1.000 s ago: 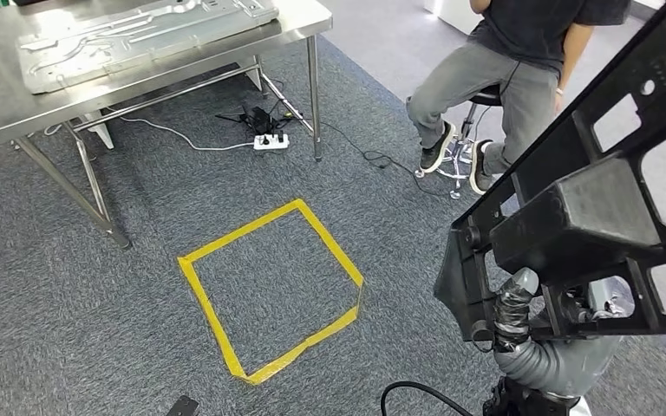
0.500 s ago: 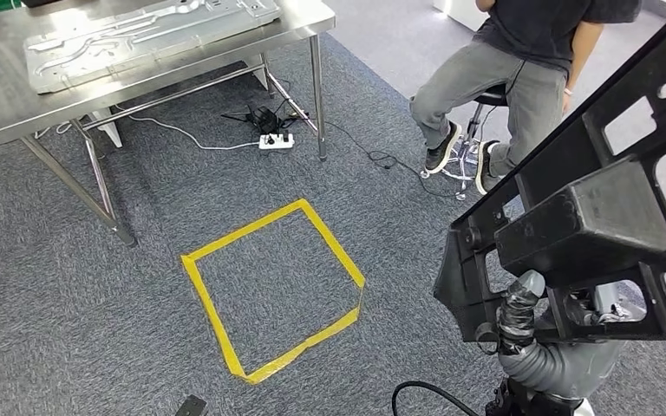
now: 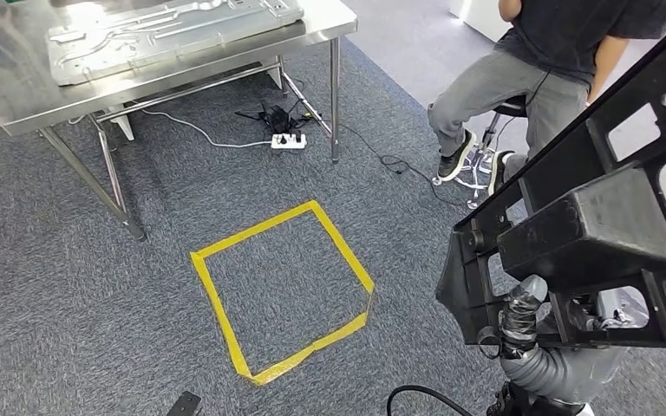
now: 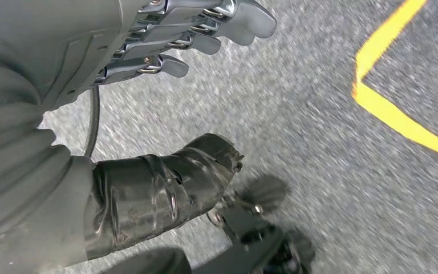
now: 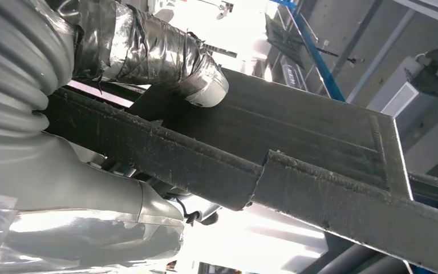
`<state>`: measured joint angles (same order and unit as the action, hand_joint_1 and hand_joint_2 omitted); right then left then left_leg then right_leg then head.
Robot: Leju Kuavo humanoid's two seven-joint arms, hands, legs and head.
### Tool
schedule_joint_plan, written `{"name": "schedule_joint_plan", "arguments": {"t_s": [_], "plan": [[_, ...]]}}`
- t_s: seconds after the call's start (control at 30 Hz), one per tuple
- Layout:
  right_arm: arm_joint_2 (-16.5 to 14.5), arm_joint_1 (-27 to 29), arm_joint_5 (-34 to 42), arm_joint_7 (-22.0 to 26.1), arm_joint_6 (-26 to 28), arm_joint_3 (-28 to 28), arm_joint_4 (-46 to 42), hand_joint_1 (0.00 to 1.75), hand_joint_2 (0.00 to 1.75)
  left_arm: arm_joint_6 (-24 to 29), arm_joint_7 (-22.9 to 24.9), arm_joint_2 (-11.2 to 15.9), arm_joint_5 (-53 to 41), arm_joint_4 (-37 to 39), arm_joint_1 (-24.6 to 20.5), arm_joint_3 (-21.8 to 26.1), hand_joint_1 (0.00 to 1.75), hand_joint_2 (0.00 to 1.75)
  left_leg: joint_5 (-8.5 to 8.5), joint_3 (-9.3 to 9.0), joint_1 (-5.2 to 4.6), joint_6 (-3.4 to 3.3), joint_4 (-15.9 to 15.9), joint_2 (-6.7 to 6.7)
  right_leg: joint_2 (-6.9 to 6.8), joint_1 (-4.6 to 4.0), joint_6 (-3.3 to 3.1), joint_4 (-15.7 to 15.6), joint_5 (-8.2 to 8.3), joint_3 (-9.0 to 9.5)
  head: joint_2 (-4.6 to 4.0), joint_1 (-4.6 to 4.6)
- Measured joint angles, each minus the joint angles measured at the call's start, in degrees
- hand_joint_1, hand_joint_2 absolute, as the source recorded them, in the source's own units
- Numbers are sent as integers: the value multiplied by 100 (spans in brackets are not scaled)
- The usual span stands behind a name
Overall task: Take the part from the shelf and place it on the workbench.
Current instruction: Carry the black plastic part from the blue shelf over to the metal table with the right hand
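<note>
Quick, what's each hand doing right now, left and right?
Left hand: open, holding nothing, above the carpet.
Right hand: gripping the black part.

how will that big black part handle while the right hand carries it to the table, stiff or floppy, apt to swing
Likely stiff: the black part is a ribbed moulded frame holding its shape. Probably light for its size, given its open cutouts. The right hand grips near one end, so it may tilt or swing.

One large black plastic frame part with cut-out openings [image 3: 590,225], one stainless steel workbench [image 3: 17,95] bearing one embossed silver metal panel [image 3: 165,30], one yellow tape square [image 3: 282,290] on the carpet, one white power strip [image 3: 288,140], one seated person [image 3: 529,69]
</note>
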<state>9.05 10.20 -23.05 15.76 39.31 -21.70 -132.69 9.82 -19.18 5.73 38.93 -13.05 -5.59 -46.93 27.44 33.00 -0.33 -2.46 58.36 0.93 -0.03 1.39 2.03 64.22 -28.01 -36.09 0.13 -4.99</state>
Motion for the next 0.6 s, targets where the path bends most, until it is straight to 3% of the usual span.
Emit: {"name": "schedule_joint_plan", "arguments": {"t_s": [0.07,0.2,0.27,0.33,0.37,0.4,0.43,0.5,0.53,0.6], "plan": [[0,6,34,-9,1,0,0,175,175,-8,9,5,44,0,-3,0,0,175,58,22,-9,64,72,26,20,-11,-47,-356,80,167,0,13],[-1,17,99,13,-1,0,-1,175,175,-2,17,7,60,-1,-1,0,0,175,150,55,5,178,189,15,15,-22,-195,-405,66,223,0,7],[-2,19,106,21,-1,0,-1,175,175,-2,18,3,62,-2,-5,-1,0,175,386,288,27,239,682,-15,-2,-13,-252,-435,53,280,0,-15],[-2,25,108,22,-1,0,-1,175,175,-2,23,3,65,-2,0,-2,0,175,646,713,47,279,1423,-30,-9,-26,-280,-437,23,306,0,-24],[-2,29,109,22,-1,0,-1,175,175,-1,27,4,65,-2,10,-2,0,175,670,872,52,286,1651,-35,-9,-31,-285,-436,5,322,0,-25],[-2,32,110,22,-1,0,-1,175,175,-2,30,4,65,-2,19,-2,0,175,583,930,53,283,1674,-38,-8,-33,-283,-436,-14,345,0,-25],[-2,34,111,22,-1,0,-1,175,175,-2,31,4,65,-2,24,-2,0,175,385,863,53,270,1452,-41,-7,-33,-277,-436,-37,379,0,-25],[-2,34,111,22,-1,0,-1,175,175,-3,31,4,65,-2,23,-2,0,175,-33,529,39,224,671,-60,-7,-36,-249,-442,-91,450,0,-21],[-2,34,111,23,-1,0,-1,175,175,-3,30,5,65,-2,18,-2,0,175,-138,382,19,196,351,-68,-6,-37,-226,-446,-113,470,0,-21],[-2,36,112,24,-1,0,-1,175,175,-2,30,9,65,-2,14,-3,0,175,-123,275,-28,146,127,-73,-6,-35,-167,-471,-134,481,0,-16]]}}
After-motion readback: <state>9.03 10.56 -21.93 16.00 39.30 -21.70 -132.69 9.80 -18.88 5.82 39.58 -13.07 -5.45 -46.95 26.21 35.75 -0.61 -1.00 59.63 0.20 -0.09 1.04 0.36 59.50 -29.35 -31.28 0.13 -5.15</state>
